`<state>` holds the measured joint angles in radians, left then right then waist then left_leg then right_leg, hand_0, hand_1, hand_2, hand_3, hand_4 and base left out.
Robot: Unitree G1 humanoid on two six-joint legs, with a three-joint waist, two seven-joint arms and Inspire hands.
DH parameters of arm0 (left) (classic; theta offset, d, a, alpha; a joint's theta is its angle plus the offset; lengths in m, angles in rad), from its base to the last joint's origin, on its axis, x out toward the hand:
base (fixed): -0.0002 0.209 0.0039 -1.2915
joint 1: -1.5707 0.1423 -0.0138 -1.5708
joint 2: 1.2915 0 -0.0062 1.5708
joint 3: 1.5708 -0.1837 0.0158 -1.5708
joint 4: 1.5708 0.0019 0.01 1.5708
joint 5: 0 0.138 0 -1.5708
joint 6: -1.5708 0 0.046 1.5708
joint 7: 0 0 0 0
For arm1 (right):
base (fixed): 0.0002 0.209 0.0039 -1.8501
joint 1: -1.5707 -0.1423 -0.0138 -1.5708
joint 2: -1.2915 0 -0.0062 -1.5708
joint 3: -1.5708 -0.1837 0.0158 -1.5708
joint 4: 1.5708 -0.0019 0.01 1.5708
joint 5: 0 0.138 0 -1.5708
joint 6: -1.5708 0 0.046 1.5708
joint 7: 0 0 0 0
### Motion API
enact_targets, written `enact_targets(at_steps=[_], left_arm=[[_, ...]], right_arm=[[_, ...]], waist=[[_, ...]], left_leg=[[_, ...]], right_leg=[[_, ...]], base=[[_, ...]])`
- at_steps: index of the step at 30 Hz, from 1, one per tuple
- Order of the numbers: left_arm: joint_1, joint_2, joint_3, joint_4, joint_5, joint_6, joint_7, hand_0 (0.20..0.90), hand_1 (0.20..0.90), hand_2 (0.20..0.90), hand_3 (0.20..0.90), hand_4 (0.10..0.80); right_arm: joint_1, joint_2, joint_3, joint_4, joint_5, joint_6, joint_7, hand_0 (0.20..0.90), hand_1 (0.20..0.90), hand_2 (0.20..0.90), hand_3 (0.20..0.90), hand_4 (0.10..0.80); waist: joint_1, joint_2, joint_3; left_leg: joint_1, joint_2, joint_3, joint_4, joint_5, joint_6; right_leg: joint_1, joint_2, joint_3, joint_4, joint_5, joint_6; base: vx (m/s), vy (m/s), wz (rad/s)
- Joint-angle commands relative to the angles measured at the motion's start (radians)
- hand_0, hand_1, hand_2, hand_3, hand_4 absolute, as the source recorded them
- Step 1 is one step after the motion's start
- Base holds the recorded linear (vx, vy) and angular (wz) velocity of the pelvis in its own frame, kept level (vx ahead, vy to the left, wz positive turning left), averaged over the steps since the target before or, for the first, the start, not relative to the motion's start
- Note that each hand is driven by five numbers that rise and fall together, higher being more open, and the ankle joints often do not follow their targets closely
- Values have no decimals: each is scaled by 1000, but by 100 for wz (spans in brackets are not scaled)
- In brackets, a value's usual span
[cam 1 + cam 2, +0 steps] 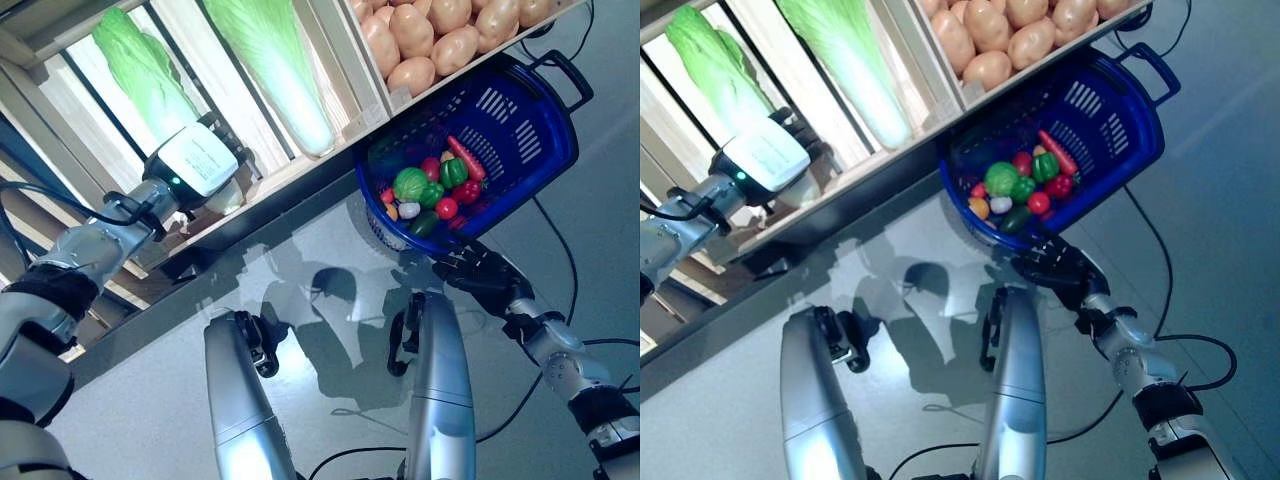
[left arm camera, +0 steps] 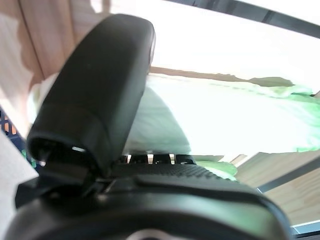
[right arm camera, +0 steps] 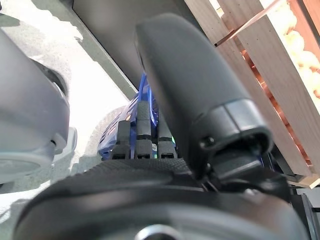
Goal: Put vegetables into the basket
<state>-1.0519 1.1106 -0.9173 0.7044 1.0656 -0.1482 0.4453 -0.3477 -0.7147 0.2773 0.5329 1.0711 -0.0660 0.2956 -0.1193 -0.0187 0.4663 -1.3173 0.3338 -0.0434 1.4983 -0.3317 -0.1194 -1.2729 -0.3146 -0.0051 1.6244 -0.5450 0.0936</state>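
A blue plastic basket (image 1: 530, 130) stands on the floor beside the shelf, with several small vegetables (image 1: 435, 185) inside: green, red and orange ones. My right hand (image 1: 482, 275) is under the basket's near end and open at its rim; the right wrist view shows its fingers (image 3: 137, 135) running to the blue wall. My left hand (image 1: 205, 165) is up in the wooden crate, at the lower end of the left napa cabbage (image 1: 140, 70). In the left wrist view the pale cabbage (image 2: 225, 115) lies just past the thumb (image 2: 95, 100). A second cabbage (image 1: 275, 70) lies beside it.
A slatted wooden crate (image 1: 345, 55) holds the cabbages, and a neighbouring bin holds potatoes (image 1: 430, 35). They rest on a dark shelf edge (image 1: 280, 215) that runs across the view just above the basket. Grey floor (image 1: 600, 220) lies below.
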Motion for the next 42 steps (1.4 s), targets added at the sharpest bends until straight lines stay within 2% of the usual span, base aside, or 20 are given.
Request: enact_targets(at_steps=[1,2,3,4,8,17,20,21,24,25,30,34,38,42], left_arm=[[-48,96,-39,72,-42,35,-106,900,900,900,900,800],[-53,95,-40,77,-52,37,-127,900,900,900,900,800],[-57,94,-42,76,-63,43,-139,556,556,556,556,571],[-61,94,-45,76,-74,49,-152,300,300,300,300,400],[-50,96,-34,88,-97,62,-186,300,300,300,300,400],[10,97,4,80,-213,15,-91,300,300,300,300,400],[23,88,28,78,-375,18,-42,300,300,300,300,400],[32,82,43,73,-465,6,1,300,300,300,300,400],[76,53,117,58,-599,-27,76,300,300,300,300,400],[82,52,123,57,-603,-27,79,300,300,300,300,400],[213,-8,304,32,-624,-115,144,300,300,300,300,400],[262,-11,364,-5,-631,-154,153,300,300,300,300,400],[296,-14,433,-54,-714,-225,156,300,300,300,300,400],[355,-54,527,-123,-830,-314,132,300,300,300,300,400]], right_arm=[[-41,-77,-124,-15,75,-82,20,900,900,900,900,800],[-50,-81,-124,-14,79,-81,22,900,900,900,900,800],[-59,-82,-121,-15,80,-84,23,900,900,900,900,800],[-65,-84,-119,-18,81,-85,21,900,900,900,900,800],[-69,-85,-122,-54,72,-95,17,900,900,900,900,800],[-70,-61,-126,-90,51,-119,19,900,900,900,900,800],[-76,-51,-120,-96,44,-131,45,900,900,900,900,800],[-77,-44,-116,-100,32,-145,45,900,900,900,900,800],[-70,-20,-115,-122,-27,-181,6,900,900,900,900,800],[-69,-19,-113,-125,-30,-182,3,900,900,900,900,800],[-46,36,-113,-137,-125,-205,-5,900,900,900,900,800],[-34,45,-107,-144,-143,-207,-6,900,900,900,900,800],[-34,62,-108,-152,-157,-207,-11,900,900,900,900,800],[-26,87,-98,-183,-294,-221,-59,900,900,900,900,800]], waist=[[9,10,-44],[9,10,-44],[10,11,-42],[11,12,-42],[10,15,-44],[13,25,-82],[16,27,-93],[17,27,-97],[20,28,-108],[19,29,-108],[23,33,-128],[27,37,-141],[35,40,-163],[48,39,-191]], left_leg=[[22,45,32,-13,-107,5],[17,46,30,-9,-109,6],[14,46,29,-5,-110,7],[13,46,28,-4,-111,8],[18,44,34,-8,-113,16],[102,47,55,-33,-124,35],[146,44,65,-55,-124,39],[163,43,69,-64,-123,43],[211,38,83,-103,-110,45],[216,37,84,-108,-109,45],[344,28,127,-213,-76,45],[415,18,148,-281,-53,45],[495,7,156,-375,-26,47],[581,-2,167,-480,1,45]], right_leg=[[-34,-48,-18,-61,108,20],[-39,-48,-15,-57,107,20],[-43,-49,-12,-54,107,21],[-44,-49,-11,-53,108,20],[-39,-54,-11,-58,105,19],[41,-61,-32,-93,97,10],[84,-58,-42,-117,97,5],[101,-57,-46,-128,97,4],[157,-51,-59,-172,102,-2],[162,-51,-60,-176,104,-2],[297,-54,-87,-298,129,-15],[364,-54,-99,-365,147,-17],[433,-53,-102,-448,169,-18],[505,-57,-110,-531,190,-16]], base=[[0,0,0],[-30,10,1],[-32,4,-2],[-36,-2,-5],[-17,-4,-2],[13,-4,0],[46,-30,-2],[47,-43,0],[26,-25,2],[52,-7,3],[61,-9,1],[58,-23,1],[58,-32,6],[49,-42,10]])
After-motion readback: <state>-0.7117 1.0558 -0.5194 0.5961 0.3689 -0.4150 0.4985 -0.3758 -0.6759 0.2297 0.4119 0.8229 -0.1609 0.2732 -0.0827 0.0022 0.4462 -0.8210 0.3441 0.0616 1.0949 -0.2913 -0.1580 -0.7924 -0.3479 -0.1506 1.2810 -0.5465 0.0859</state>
